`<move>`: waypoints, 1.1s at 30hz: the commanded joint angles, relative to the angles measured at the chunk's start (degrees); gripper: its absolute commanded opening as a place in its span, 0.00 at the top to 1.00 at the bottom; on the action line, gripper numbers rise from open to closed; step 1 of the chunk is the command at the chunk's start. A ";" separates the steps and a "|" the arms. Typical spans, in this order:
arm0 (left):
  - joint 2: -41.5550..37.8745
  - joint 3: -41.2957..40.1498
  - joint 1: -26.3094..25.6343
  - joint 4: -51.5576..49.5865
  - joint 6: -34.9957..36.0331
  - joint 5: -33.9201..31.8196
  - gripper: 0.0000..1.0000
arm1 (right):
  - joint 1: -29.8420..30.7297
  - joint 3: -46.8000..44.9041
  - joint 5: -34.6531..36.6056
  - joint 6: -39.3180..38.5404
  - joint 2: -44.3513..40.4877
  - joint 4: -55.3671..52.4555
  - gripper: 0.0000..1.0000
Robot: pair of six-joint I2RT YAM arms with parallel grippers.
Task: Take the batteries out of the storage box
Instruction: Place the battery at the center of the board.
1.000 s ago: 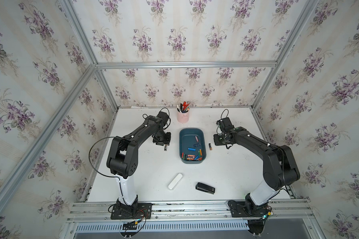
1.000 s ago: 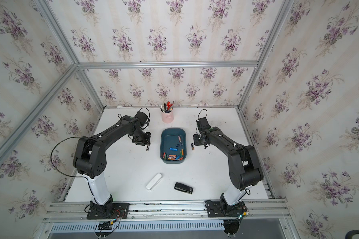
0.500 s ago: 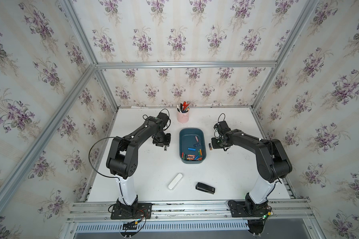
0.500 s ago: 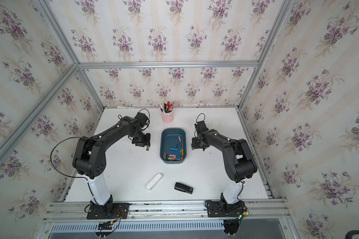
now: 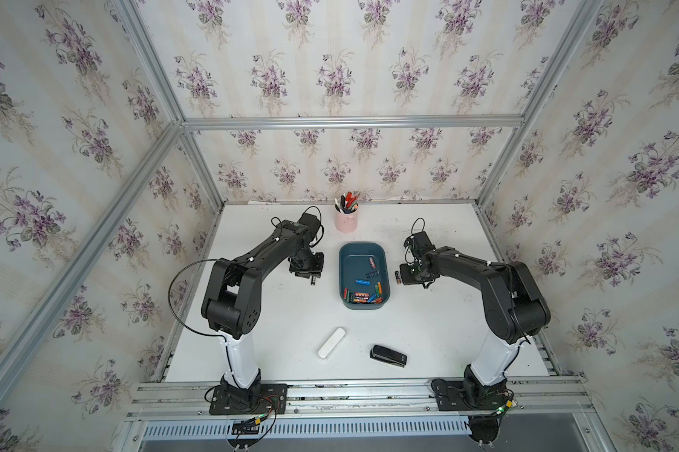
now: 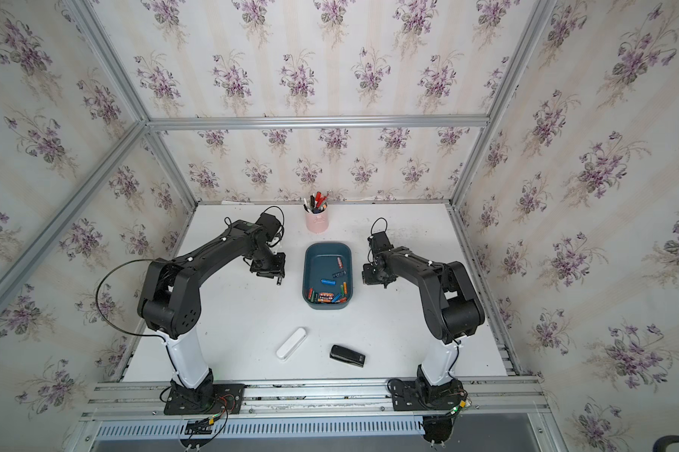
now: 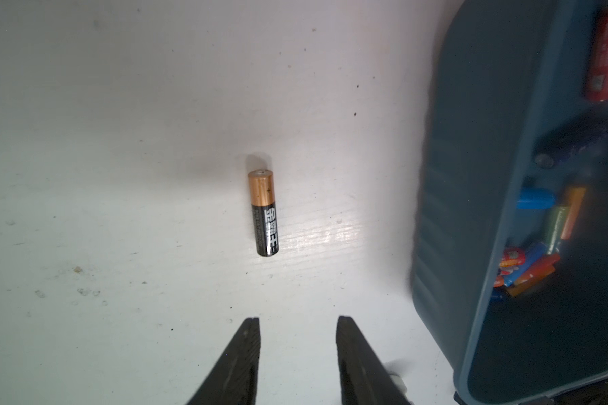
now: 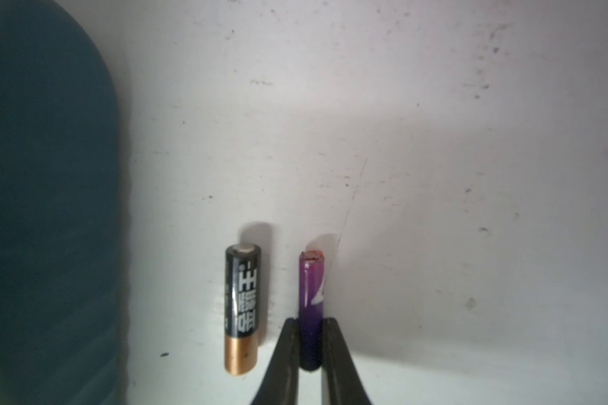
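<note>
Place: a robot lab booth, dressed like a home room.
Walls: flowered wallpaper (image 5: 330, 78) is covering panels inside an aluminium frame (image 5: 349, 122).
Robots: left arm (image 5: 259, 254) and right arm (image 5: 467, 266) are standing bolted to a metal rail (image 5: 349, 403) beside the white surface (image 5: 291, 313).

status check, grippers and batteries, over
Left gripper open, empty. Right gripper shut on purple battery, beside loose black battery. Most batteries in storage box. Nothing in the way.
</note>
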 commanded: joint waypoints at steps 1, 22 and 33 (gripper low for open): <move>-0.60 0.27 -0.01 -1.25 -0.25 -0.97 0.59 | 0.06 -0.15 0.03 -0.11 0.36 -0.97 0.86; -1.26 2.93 -0.22 -3.21 0.18 -1.91 0.54 | 0.04 1.66 -0.05 -0.22 -1.12 -1.46 0.75; 4.62 19.49 -8.06 -10.10 6.94 -5.15 0.51 | 0.06 5.40 1.84 0.41 -5.16 -4.15 0.73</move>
